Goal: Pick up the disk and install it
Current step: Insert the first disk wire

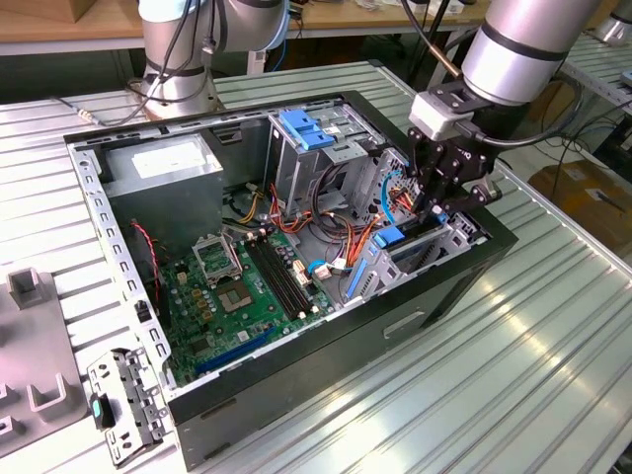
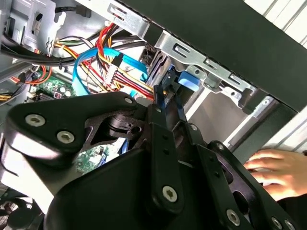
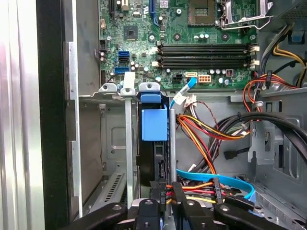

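The disk (image 3: 154, 123) stands on edge inside a drive bay of the open computer case (image 1: 464, 281), and its blue plastic rail end shows. In the exterior view the disk (image 1: 400, 240) sits in the bay at the case's front corner, on that view's right. My gripper (image 1: 434, 202) reaches down into that bay from above. Its black fingers (image 2: 163, 93) stand close together at the disk's blue end (image 2: 189, 81). In the first wrist view my gripper (image 3: 168, 194) is right at the disk's near end, among the cables.
Orange, red and blue cables (image 3: 211, 139) crowd the space beside the bay. The motherboard (image 1: 237, 286), a grey power-supply box (image 1: 163, 168) and a grey cage with a blue latch (image 1: 306, 128) fill the case. A hand (image 2: 278, 170) rests outside the case wall.
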`<action>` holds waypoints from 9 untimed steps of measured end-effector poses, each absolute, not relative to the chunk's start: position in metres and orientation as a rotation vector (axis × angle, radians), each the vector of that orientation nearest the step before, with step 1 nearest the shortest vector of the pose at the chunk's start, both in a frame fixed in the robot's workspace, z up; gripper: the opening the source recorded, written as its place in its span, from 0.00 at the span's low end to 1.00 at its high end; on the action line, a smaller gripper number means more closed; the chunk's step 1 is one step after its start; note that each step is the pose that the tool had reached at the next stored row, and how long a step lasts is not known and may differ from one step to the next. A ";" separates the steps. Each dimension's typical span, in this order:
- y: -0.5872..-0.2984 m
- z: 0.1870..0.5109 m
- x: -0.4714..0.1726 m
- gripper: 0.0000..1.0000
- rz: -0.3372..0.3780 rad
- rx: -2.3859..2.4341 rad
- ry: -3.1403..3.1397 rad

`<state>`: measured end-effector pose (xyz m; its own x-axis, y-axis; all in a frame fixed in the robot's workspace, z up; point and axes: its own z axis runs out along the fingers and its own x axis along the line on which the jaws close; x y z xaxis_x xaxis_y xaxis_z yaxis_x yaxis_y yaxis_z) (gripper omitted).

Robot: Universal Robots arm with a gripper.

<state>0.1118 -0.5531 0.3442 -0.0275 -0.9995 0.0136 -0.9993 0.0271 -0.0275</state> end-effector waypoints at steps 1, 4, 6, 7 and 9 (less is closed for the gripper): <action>-0.553 0.349 0.112 0.24 -0.046 -2.184 2.244; -0.553 0.358 0.112 0.24 -0.048 -2.183 2.244; -0.553 0.359 0.112 0.24 -0.048 -2.183 2.244; -0.553 0.359 0.112 0.23 -0.048 -2.183 2.244; -0.553 0.360 0.112 0.11 -0.048 -2.183 2.244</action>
